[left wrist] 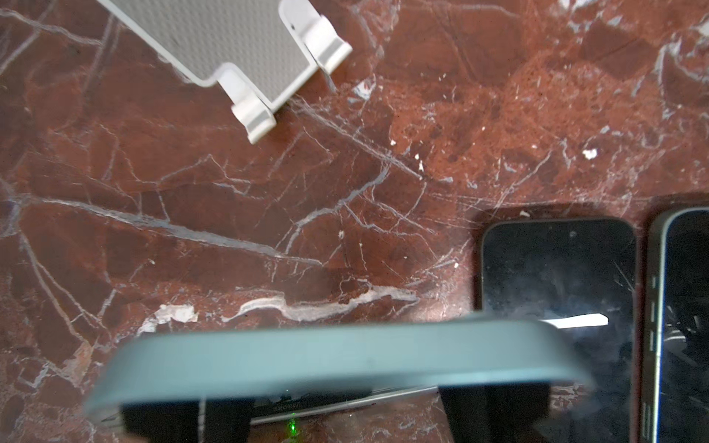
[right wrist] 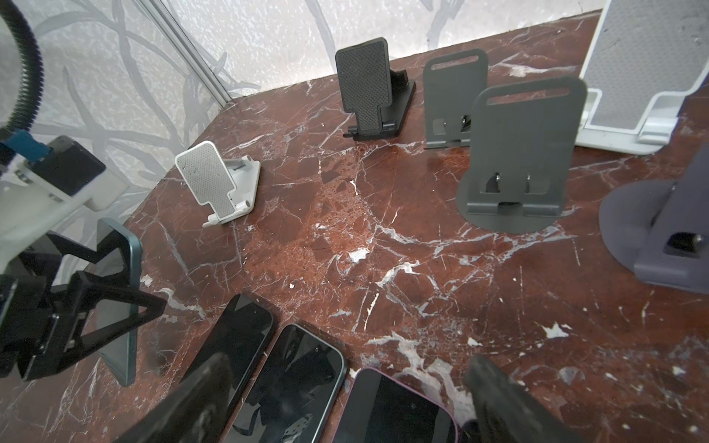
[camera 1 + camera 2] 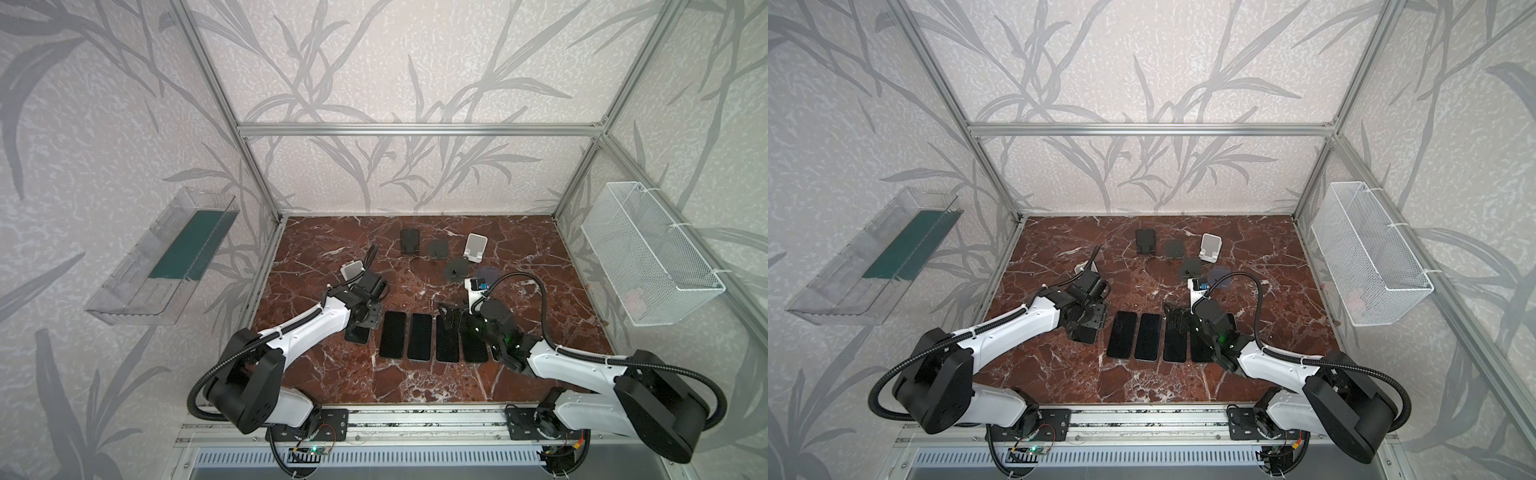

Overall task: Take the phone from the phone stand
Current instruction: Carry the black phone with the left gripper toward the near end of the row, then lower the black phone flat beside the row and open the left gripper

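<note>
My left gripper (image 3: 362,318) (image 1: 333,406) is shut on a teal-edged phone (image 1: 337,354) (image 2: 128,291), held on its edge and tilted. The phone's lower end (image 3: 357,336) hangs close to the marble table, just left of the row of phones. The small white phone stand (image 3: 351,270) (image 1: 238,50) (image 2: 216,184) is empty and sits a little beyond the held phone. Over the right part of the row, my right gripper (image 3: 451,320) (image 2: 345,402) stands open with nothing between its fingers (image 2: 498,399).
Several dark phones (image 3: 419,336) (image 2: 291,379) lie face up side by side near the table's middle. Further back stand a black stand (image 3: 409,241), two grey ones (image 3: 437,249), a white one (image 3: 476,247) and a purple one (image 3: 484,274). A wire basket (image 3: 648,253) hangs on the right wall.
</note>
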`<state>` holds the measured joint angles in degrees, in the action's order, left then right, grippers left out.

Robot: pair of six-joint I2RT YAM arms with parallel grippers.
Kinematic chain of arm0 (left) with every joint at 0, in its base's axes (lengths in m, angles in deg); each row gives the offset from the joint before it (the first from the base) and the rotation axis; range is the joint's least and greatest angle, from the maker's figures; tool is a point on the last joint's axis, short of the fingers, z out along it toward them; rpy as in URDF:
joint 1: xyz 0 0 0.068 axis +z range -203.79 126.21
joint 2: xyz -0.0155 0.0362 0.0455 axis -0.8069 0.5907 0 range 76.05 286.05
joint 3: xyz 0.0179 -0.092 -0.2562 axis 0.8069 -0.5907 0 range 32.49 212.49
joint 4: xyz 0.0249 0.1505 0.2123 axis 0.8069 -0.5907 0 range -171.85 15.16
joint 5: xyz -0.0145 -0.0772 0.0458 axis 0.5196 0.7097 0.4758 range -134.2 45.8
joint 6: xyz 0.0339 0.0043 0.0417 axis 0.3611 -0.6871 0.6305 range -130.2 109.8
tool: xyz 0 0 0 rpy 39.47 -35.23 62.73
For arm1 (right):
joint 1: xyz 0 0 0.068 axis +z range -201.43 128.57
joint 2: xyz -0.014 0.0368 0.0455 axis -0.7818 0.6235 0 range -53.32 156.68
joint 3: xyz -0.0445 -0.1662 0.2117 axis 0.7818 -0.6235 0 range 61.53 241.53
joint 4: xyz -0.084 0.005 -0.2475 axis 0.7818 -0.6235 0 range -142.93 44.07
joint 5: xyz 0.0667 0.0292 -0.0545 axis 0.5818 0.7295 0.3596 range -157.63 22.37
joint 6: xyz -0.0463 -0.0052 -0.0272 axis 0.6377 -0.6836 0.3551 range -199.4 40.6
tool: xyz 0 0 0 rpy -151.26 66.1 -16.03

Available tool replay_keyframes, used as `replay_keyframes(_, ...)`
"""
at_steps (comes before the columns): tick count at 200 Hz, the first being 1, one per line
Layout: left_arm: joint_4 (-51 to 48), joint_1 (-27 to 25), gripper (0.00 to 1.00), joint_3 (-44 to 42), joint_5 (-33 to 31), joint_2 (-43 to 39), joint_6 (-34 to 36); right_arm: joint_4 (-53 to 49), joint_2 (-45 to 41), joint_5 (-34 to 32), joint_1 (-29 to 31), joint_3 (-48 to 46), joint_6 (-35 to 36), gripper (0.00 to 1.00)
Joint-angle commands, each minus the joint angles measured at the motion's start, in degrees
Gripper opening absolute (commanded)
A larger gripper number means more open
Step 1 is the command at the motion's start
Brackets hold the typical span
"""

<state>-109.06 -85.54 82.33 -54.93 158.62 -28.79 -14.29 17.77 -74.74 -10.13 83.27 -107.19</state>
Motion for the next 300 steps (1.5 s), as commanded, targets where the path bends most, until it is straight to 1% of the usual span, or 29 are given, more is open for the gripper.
replay_keyframes(1, -1.6, 0.5, 0.48, 2.0, 2.8, 1.7, 0.9, -0.1, -1.1, -1.4, 0.1, 0.6, 0.4, 0.96)
replay_keyframes(13, -1.4, 0.7, 0.49, 2.1, 3.7, 2.7, 0.9, -0.1, -1.0, -1.4, 0.1, 0.7, 0.4, 0.96)
replay_keyframes(51, -2.4, 2.3, 0.48, 3.7, 10.0, 7.2, 1.6, -0.2, -0.9, -1.5, 0.1, 0.7, 0.5, 0.96)
replay_keyframes(70, -3.3, 2.6, 0.46, 4.6, 11.4, 9.2, 1.6, -0.3, -1.2, -1.6, 0.1, 0.7, 0.5, 0.96)
replay_keyframes(106, -3.7, 3.2, 0.45, 5.0, 10.4, 10.1, 1.2, -0.3, -1.0, -1.7, 0.1, 0.7, 0.5, 0.96)
replay_keyframes(135, -4.6, 4.4, 0.44, 5.1, 12.0, 10.5, 2.0, -0.3, -1.0, -1.8, 0.1, 0.7, 0.4, 0.96)
replay_keyframes(175, -5.9, 6.4, 0.44, 5.3, 13.2, 12.3, 0.7, -0.4, -1.1, -2.1, 0.1, 0.6, 0.5, 0.96)
replay_keyframes(197, -6.0, 7.4, 0.45, 5.3, 14.1, 13.3, -0.4, -0.3, -0.6, -2.0, 0.1, 0.7, 0.4, 0.96)
replay_keyframes(221, -7.3, 7.5, 0.47, 6.6, 13.1, 15.5, -0.5, -0.3, -0.7, -1.9, 0.1, 0.8, 0.4, 0.96)
replay_keyframes(260, -7.5, 7.4, 0.50, 7.0, 14.2, 17.7, -0.7, -0.5, -0.7, -2.0, 0.1, 0.8, 0.5, 0.96)
replay_keyframes(300, -7.1, 7.3, 0.59, 6.6, 16.3, 17.5, -0.7, -0.5, -0.4, -2.1, 0.1, 0.9, 0.6, 0.96)
